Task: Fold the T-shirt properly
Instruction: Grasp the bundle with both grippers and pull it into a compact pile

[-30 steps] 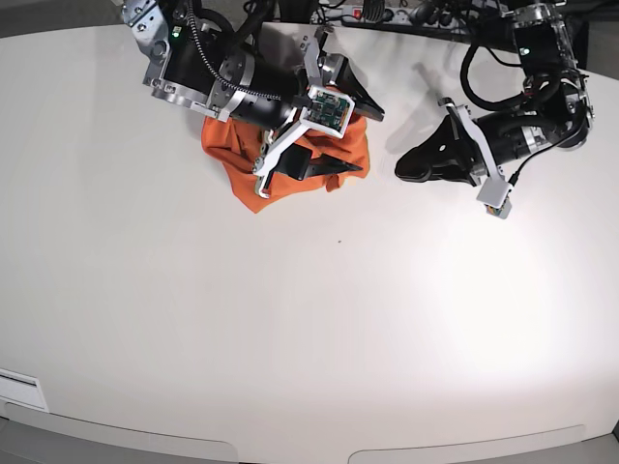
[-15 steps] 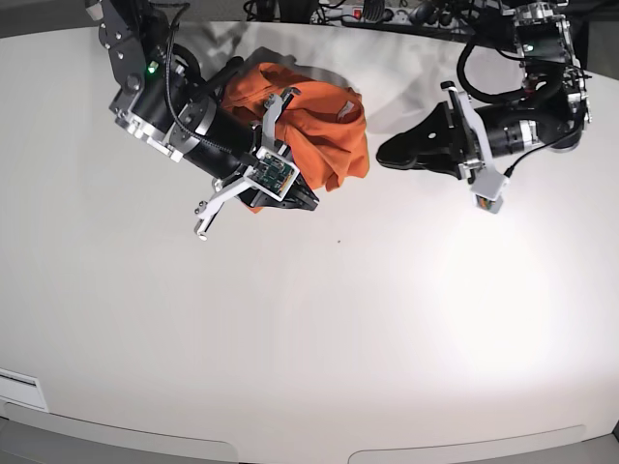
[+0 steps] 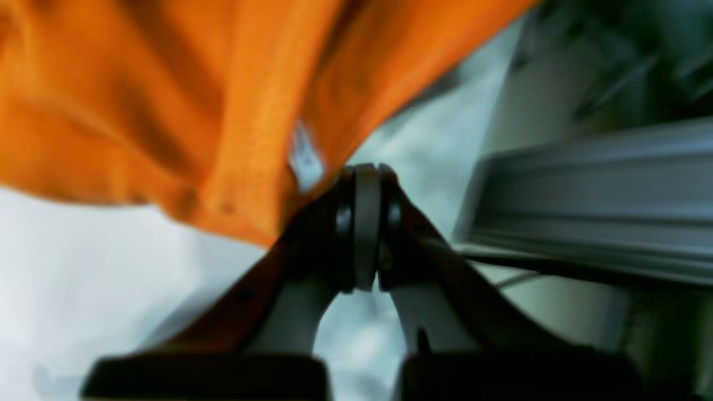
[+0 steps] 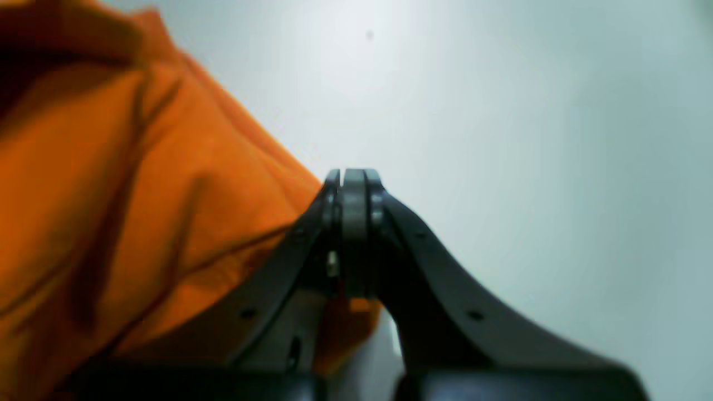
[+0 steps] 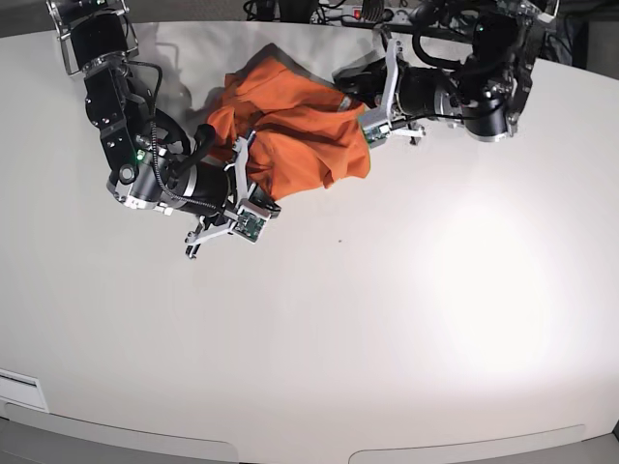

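The orange T-shirt lies bunched at the back of the white table. My right gripper is shut above the shirt's lower left edge. In the right wrist view its tips are closed, with orange cloth to the left and under them. My left gripper is shut above the shirt's right edge by the dark neckline. In the left wrist view its tips are closed over the cloth, next to the small white tag.
Black cables and equipment line the table's back edge. A grey rail shows in the blurred left wrist view. A white label sits at the front left edge. The two arms flank the shirt.
My left gripper came in from the right, already shut, over the shirt's right edge. My right gripper came down and closed above the cloth. The shirt lies about as it did.
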